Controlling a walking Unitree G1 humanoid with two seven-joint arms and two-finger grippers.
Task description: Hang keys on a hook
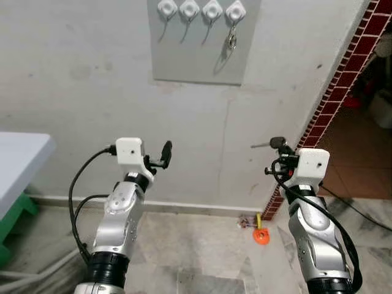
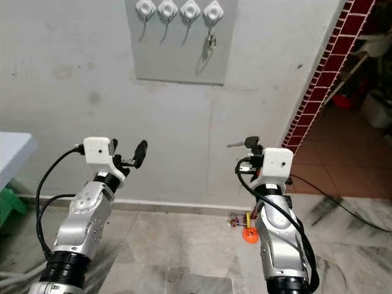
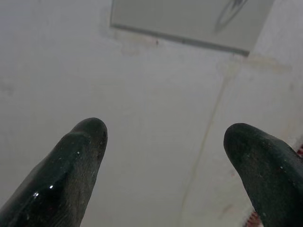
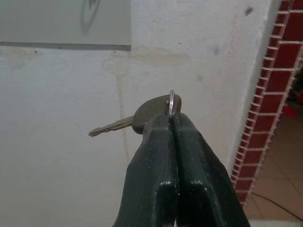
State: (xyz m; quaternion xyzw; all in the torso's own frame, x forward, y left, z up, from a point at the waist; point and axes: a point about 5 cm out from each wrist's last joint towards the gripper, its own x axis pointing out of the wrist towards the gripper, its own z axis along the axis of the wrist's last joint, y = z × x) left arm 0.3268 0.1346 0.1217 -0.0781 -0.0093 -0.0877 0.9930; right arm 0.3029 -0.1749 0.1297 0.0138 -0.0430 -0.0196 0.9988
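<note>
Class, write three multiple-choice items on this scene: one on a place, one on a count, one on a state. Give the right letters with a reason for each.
1. Where does a set of keys already hang? A) leftmost hook B) rightmost hook C) on the floor
2. How many hooks are on the board? A) two B) four C) six
3. How is the right gripper? A) shut on a key B) open and empty C) resting on the table

Answers: 1 B, the hanging keys dangle from the rightmost hook. 2 B, four white hooks line the top of the board. 3 A, the right gripper pinches a key, while the left gripper is open.
</note>
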